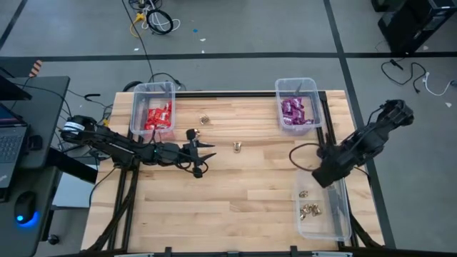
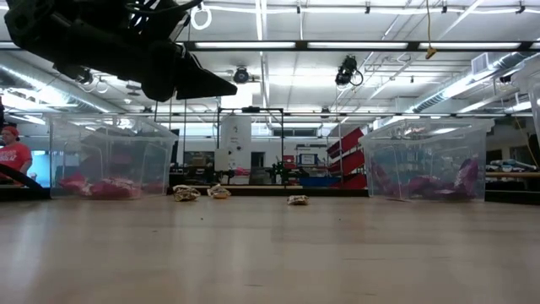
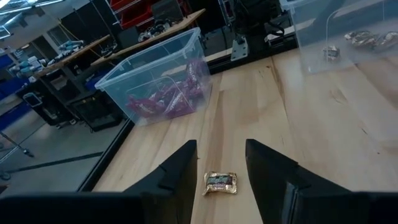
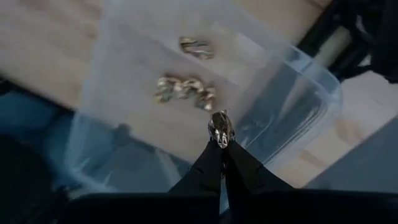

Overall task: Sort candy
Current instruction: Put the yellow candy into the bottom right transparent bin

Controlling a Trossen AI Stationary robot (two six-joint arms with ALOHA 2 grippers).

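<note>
Gold candy (image 4: 221, 129): we see one foil piece pinched at the tips of the right pincer (image 4: 222, 144), above the clear bin (image 1: 341, 214) at the table's (image 1: 235, 200) right edge; more gold pieces (image 4: 185, 88) lie inside it.
Loose gold pieces: we count three on the table, one (image 3: 221, 183) lying beyond the spread fingers (image 3: 185, 169) of the left pincer (image 3: 221, 163).
Red packets (image 1: 158, 116): in the far left bin.
Purple packets (image 1: 293, 110): in the far right bin.

The pale wooden surface (image 1: 235, 193) looks smooth and matt; bins (image 1: 325, 214) are clear glossy plastic (lightly scuffed); gold candy (image 3: 221, 183) wrappers are shiny, crinkled foil.
</note>
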